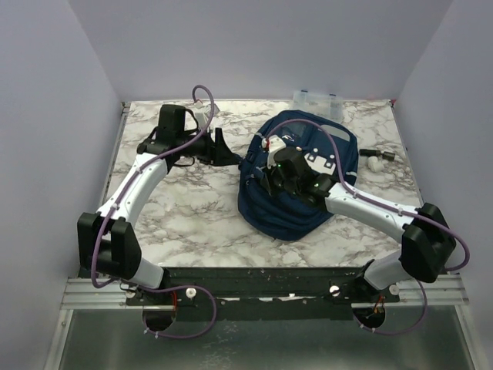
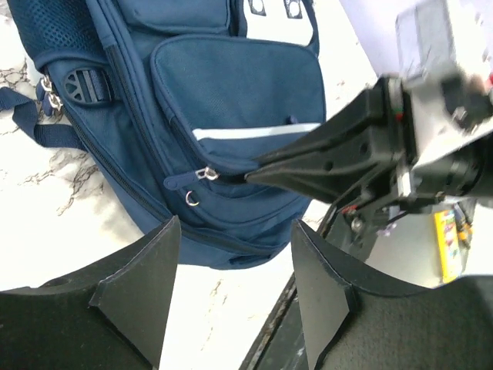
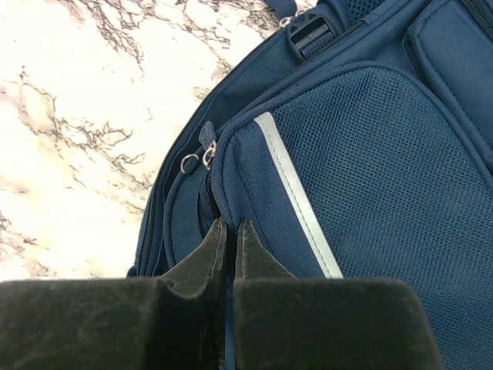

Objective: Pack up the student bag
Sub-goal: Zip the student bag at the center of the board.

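Note:
The student bag (image 1: 286,217) lies flat on the marble table, navy with a grey stripe (image 3: 296,193) on its mesh front pocket. My right gripper (image 3: 229,227) is shut on a fold of fabric at that pocket's edge, just below the zip pull (image 3: 206,154). From the left wrist view, the right gripper's fingertips (image 2: 266,171) pinch the pocket beside the zip pull (image 2: 204,174). My left gripper (image 2: 235,270) stands open and empty over the table, a little off the bag's (image 2: 231,92) edge. In the top view the left gripper (image 1: 223,150) hangs left of the bag.
A clear plastic box (image 1: 316,99) stands at the back edge of the table. A small white and metal object (image 1: 380,159) lies right of the bag. A side buckle (image 2: 81,83) and strap (image 2: 27,116) stick out from the bag.

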Motion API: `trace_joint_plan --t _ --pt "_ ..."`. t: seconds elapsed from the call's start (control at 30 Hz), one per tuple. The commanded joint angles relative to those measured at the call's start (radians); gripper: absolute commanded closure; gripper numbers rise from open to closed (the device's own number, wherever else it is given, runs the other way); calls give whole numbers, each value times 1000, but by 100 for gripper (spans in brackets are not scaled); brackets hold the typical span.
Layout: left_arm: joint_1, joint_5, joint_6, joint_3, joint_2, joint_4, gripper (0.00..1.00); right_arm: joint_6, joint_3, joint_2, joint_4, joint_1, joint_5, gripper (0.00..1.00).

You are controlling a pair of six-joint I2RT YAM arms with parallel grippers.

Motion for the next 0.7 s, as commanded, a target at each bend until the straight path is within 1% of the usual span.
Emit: trace_joint_plan --t 0.0,0.1,0.17,0.23,0.37,0.47,0.57,0.67 --pt "-2 41 212 -102 5 69 40 34 -32 -55 59 -45 -142 99" --pt "-2 128 307 -111 40 106 41 29 -23 -62 47 -51 -158 99" --pt "-2 148 367 -95 63 109 43 31 -24 -71 47 -50 -158 99" --pt "-4 190 423 -82 95 124 43 34 -28 -80 52 -52 -188 99" --pt "-24 291 507 -29 168 126 43 32 -23 -84 46 -52 -188 99" --pt "-49 314 545 -7 223 127 43 32 -19 -84 41 -52 -196 99" --pt "-69 306 565 11 262 126 43 33 -26 -84 46 -52 -208 99" --pt "-94 332 586 49 294 62 42 32 -26 -75 44 -52 -208 99"
